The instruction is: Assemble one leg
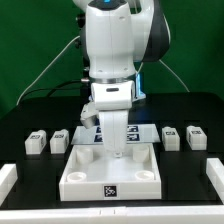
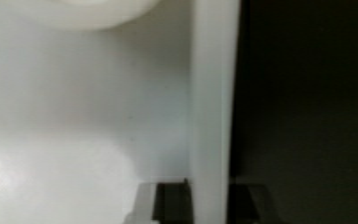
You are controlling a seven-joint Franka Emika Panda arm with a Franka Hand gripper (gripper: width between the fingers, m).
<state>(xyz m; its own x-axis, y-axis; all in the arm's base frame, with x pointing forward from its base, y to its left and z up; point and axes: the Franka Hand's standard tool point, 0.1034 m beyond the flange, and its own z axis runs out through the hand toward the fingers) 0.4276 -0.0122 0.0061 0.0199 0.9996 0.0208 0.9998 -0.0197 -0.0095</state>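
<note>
Legs (image 1: 60, 140) lie beside the tray (image 1: 85, 178); gripper (image 1: 117, 150) low over it.

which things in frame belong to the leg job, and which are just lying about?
In the job:
- gripper, low at the square tray-like part, likely what a leg joins
- four legs: two on the exterior view's left, two on its right, none held

Lying about:
- marker board, behind the arm
- white edge bar
</note>
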